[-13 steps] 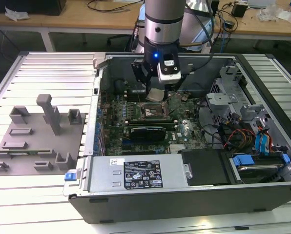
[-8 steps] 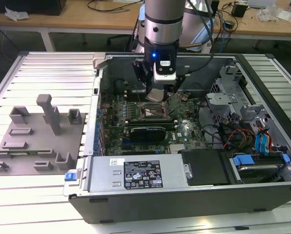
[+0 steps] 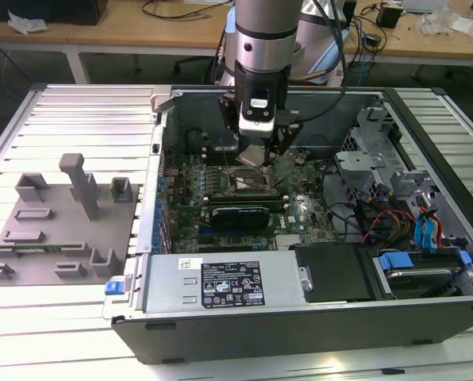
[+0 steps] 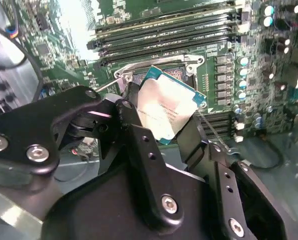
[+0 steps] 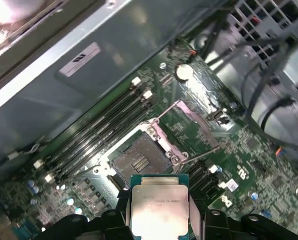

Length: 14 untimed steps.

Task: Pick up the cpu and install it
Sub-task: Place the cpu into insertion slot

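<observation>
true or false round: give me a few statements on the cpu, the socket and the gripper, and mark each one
1. The gripper is shut on the cpu. True.
2. The cpu sits in the socket. False: the socket is open and bare, and the cpu is held in the air near it.
3. The grey fixture blocks lie outside the computer case, on the exterior view's left. True.
4. The gripper hangs over the grey fixture blocks. False: the arm reaches down into the computer case, above the green board.
</observation>
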### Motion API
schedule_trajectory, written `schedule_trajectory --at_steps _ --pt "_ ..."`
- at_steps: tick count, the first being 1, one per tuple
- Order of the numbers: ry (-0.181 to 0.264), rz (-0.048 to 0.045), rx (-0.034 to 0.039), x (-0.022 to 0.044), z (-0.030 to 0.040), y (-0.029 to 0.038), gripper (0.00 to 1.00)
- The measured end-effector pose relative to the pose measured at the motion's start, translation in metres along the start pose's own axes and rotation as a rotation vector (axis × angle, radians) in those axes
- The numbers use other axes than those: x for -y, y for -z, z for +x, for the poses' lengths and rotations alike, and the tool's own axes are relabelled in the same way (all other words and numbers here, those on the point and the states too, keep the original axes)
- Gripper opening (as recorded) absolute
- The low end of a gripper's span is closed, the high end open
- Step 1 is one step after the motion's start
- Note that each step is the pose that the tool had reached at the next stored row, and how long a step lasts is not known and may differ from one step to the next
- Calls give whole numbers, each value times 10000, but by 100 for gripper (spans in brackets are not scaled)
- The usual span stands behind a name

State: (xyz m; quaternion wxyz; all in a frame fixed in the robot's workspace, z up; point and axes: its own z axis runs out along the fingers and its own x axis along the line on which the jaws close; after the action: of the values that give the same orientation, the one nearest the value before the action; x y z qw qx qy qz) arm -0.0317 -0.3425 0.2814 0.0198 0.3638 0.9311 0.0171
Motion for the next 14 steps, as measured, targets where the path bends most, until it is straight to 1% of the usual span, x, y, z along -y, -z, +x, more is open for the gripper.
schedule_trajectory --at_steps 1,2,6,7,8,10,11,13,14 --pt "-167 4 8 0 0 -1 55" --pt "-483 12 22 0 0 -3 55" --pt "-1176 28 54 0 0 -8 55" --pt "-1428 34 66 0 0 -9 55" --pt "-1809 44 84 0 0 -12 55" --pt "-2232 55 104 0 0 -15 55" --pt "-2540 62 117 1 1 -17 55" --pt "-2871 70 133 1 0 -19 55" --pt "-3174 78 147 1 1 -21 55"
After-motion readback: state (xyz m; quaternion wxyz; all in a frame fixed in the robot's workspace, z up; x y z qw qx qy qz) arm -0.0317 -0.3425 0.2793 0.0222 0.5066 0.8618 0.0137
